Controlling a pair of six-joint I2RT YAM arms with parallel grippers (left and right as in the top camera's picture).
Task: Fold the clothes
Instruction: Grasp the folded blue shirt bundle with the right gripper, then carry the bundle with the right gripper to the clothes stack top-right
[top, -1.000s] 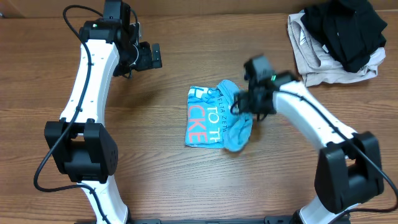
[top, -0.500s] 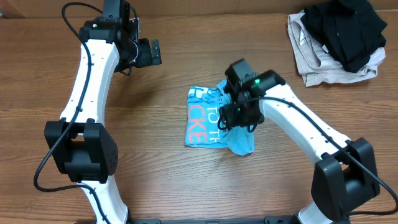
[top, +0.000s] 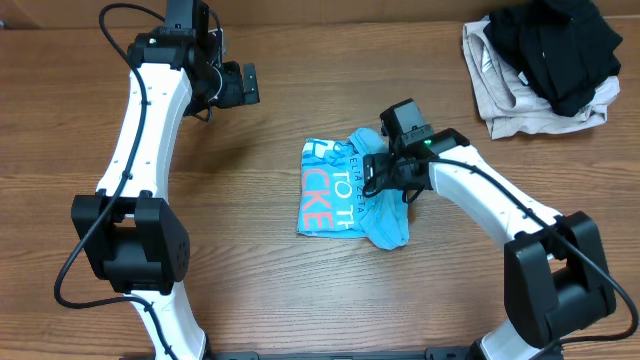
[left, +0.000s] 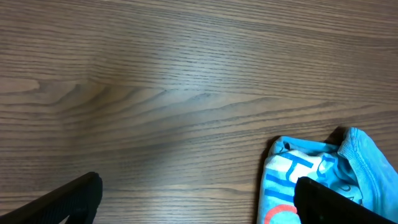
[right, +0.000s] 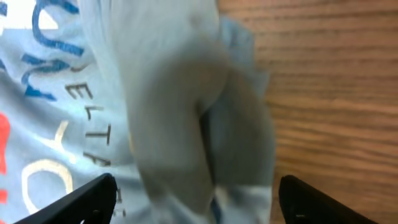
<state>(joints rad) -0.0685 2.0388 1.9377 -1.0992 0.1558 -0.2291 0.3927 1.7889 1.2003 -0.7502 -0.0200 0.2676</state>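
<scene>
While I watch the overhead feed, the light sky-blue short-sleeved t-shirt of soft fabric (top: 335, 198) lies in a rumpled, roughly rectangular bundle near the middle of the brown wood-grain table (top: 290, 300). Large red-pink and white lettering faces up on its left part, and its right side is heaped into loose folds.

My right gripper (top: 374, 177) sits over that heaped right side. From the right wrist camera I see its two dark fingertips (right: 87, 198) spread wide at the lower corners, with a thick fold of the blue cloth (right: 174, 112) between and beyond them. Neither tip presses the fabric, so the jaws stand wide and hold nothing.

My left gripper (top: 243, 87) hangs toward the far left of the table, well apart from the shirt. On the left wrist camera its fingertips (left: 68, 202) are likewise spread wide over bare wood, gripping nothing, and a corner of the shirt (left: 311, 171) shows at lower right.

At the far right corner a crumpled black garment (top: 560, 45) lies on top of a beige-grey garment (top: 500, 105), both well apart from the shirt.
</scene>
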